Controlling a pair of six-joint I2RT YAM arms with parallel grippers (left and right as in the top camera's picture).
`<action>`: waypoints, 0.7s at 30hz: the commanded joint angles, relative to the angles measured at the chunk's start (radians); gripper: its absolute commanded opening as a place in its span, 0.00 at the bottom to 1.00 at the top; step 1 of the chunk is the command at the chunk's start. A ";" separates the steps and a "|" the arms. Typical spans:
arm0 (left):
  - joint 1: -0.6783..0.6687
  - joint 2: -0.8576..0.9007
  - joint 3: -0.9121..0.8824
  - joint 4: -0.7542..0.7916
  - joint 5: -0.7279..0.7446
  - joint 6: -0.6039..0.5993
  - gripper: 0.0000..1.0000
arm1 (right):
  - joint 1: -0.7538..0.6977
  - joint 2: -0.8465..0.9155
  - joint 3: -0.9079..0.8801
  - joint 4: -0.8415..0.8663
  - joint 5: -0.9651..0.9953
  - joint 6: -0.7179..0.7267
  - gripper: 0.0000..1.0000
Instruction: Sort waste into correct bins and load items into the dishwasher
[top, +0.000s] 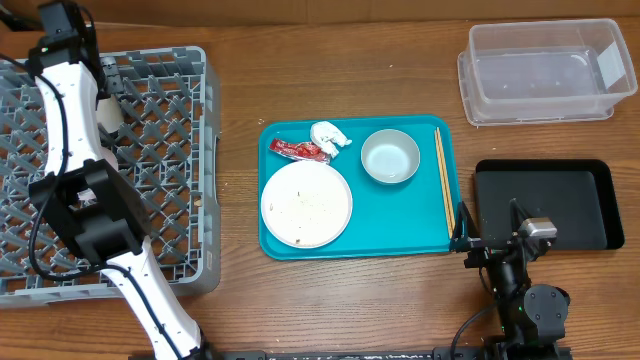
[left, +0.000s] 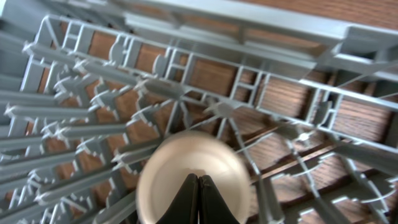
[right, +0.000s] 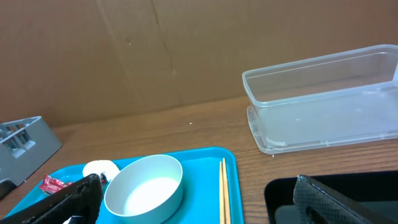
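Our left gripper (left: 198, 200) hangs over the large square grey plastic lattice dish rack (top: 170, 120). Its fingers are pressed together w/ only a hairline slit between them, right in front of the round white cup (left: 186, 165). We can't tell whether the cup's wall is pinched in that slit. From overhead the cup sits inside the rack, in its far half, just beside the arm. Our right gripper (right: 198, 186) is spread wide w/ nothing between the fingers. It's by the gap between the teal rectangular serving tray (top: 400, 215) and the shallow black rectangular tray (top: 570, 195). On the teal tray: large round white plate (top: 306, 204) front-left w/ small crumbs on it. Small red crinkled wrapper (top: 298, 150) and crumpled white tissue (top: 330, 136) lie side by side behind the plate. Pale grey-blue small bowl (top: 390, 157) is to the right, and a thin wooden chopstick pair (top: 443, 190) lies along the right edge. Clear plastic rectangular tub (top: 545, 70) stands on the wooden tabletop (top: 350, 300) behind the black tray, apart from it.
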 joint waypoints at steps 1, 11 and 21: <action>0.034 -0.041 0.029 -0.036 -0.020 -0.057 0.04 | -0.006 -0.011 -0.010 0.006 0.005 0.003 1.00; 0.127 -0.112 0.029 -0.122 0.235 -0.160 0.04 | -0.006 -0.011 -0.010 0.006 0.005 0.003 1.00; 0.080 -0.373 0.029 -0.063 0.430 -0.182 0.04 | -0.006 -0.011 -0.010 0.006 0.005 0.003 1.00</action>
